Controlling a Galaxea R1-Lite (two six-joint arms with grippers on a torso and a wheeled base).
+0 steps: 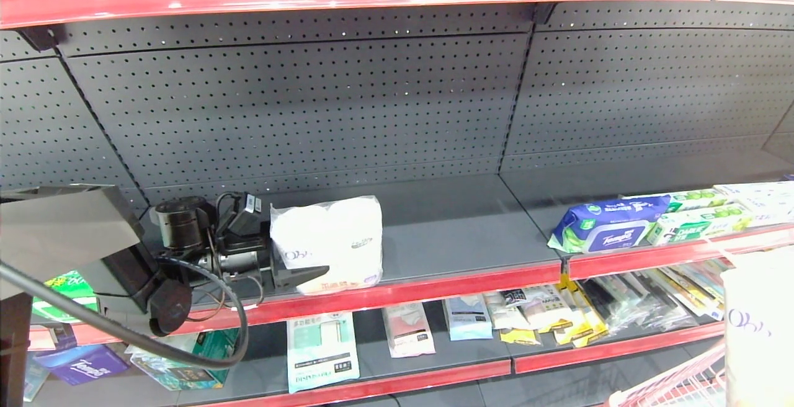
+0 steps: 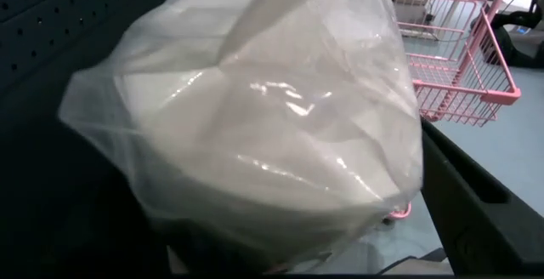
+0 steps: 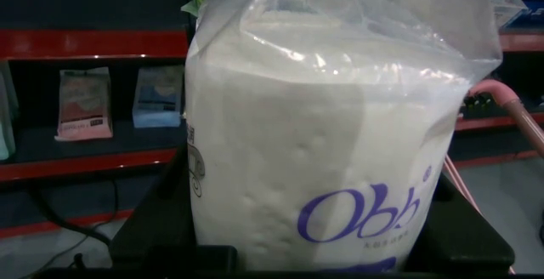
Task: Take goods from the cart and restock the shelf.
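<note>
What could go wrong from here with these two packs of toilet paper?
1. The left pack sits at the very front of the shelf. As the open left gripper draws away, the pack may tip off.
2. The right pack, held by the right gripper near the cart, has loose, shiny wrap and might slip.
3. Shelving it could knock the blue wipes lying at the shelf's front edge.
</note>
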